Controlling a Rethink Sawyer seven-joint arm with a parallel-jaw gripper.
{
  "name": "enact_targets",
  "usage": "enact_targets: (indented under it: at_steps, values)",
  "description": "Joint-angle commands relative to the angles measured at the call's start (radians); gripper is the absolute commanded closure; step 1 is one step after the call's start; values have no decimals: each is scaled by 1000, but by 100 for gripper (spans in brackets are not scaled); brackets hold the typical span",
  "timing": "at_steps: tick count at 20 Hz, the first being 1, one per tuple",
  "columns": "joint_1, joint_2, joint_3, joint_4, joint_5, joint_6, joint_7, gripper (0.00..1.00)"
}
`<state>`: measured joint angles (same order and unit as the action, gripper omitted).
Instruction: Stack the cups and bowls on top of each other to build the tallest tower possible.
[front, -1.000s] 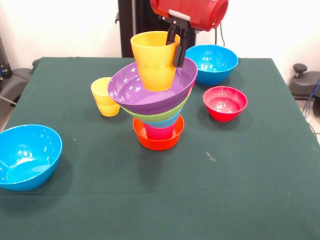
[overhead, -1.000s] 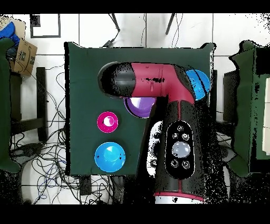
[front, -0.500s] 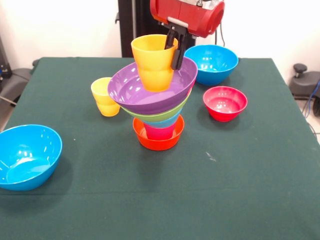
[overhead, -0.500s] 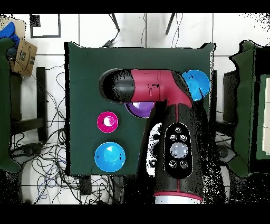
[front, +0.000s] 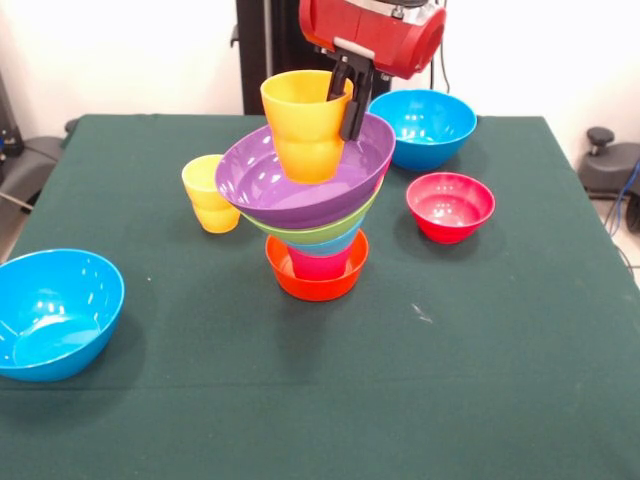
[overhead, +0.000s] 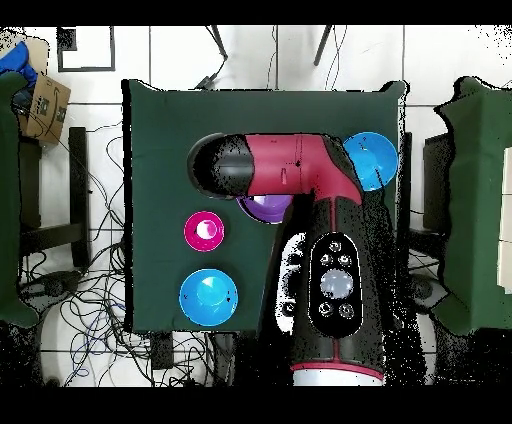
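Yellow cup (front: 305, 122) sits at the top of the tower (front: 312, 215), down in the purple bowl (front: 265, 180), with the tool (front: 350, 95) pinching its rim, one finger (front: 353, 105) outside the wall. Below come a lime green bowl (front: 318, 233), a light blue one, a red-pink cup (front: 320, 265) and the orange base bowl (front: 316, 285), mid-bench (front: 480, 350). Apart stand a yellow cup (front: 209, 194), a small red bowl (front: 450, 206) and two blue bowls (front: 425, 127) (front: 52, 312). From overhead the arm (overhead: 300, 180) covers most of the stack.
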<state>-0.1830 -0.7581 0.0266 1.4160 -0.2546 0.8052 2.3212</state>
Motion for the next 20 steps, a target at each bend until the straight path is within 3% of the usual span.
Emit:
enact_targets:
  at_steps: [1,20]
  values:
    - [-19,35,88,92,-73,-39,-165,100]
    - [-13,33,89,120,-97,-93,-145,100]
